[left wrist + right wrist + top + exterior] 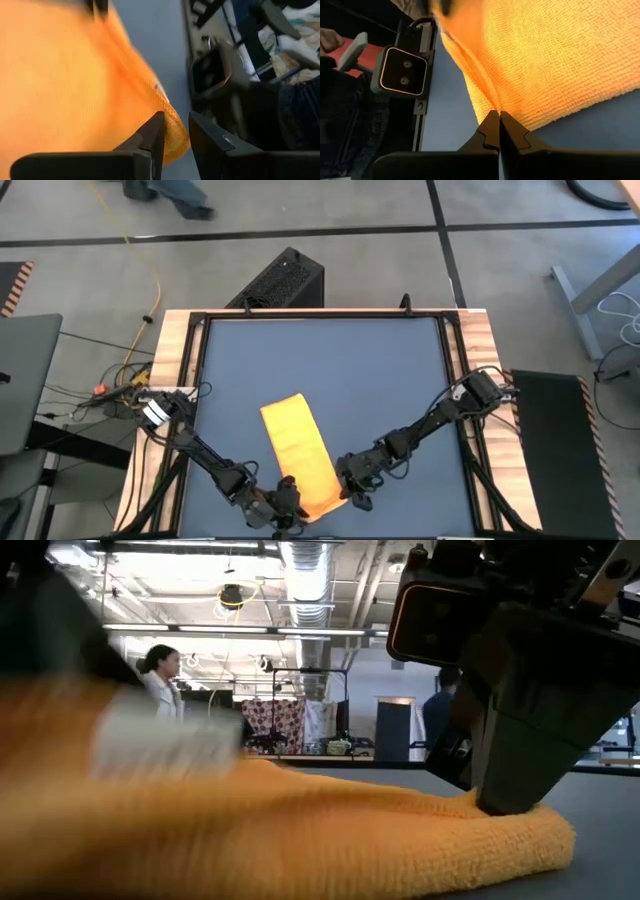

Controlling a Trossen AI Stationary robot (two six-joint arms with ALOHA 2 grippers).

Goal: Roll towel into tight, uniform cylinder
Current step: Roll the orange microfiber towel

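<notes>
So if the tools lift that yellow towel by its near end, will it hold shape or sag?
Probably sag: the towel lies as a soft folded strip, draped and bulging in the low view. Its looped pile likely grips rather than slips. The right tool, shut on its edge, pinches only thin layers, so the folds may slide apart.

You see two dark, slim jointed arms, the left arm (pixel 200 455) and the right arm (pixel 430 423), each with black cables along its links. Each gripper's fingers (pixel 490 131) are matt black wedges tapering to points.
</notes>
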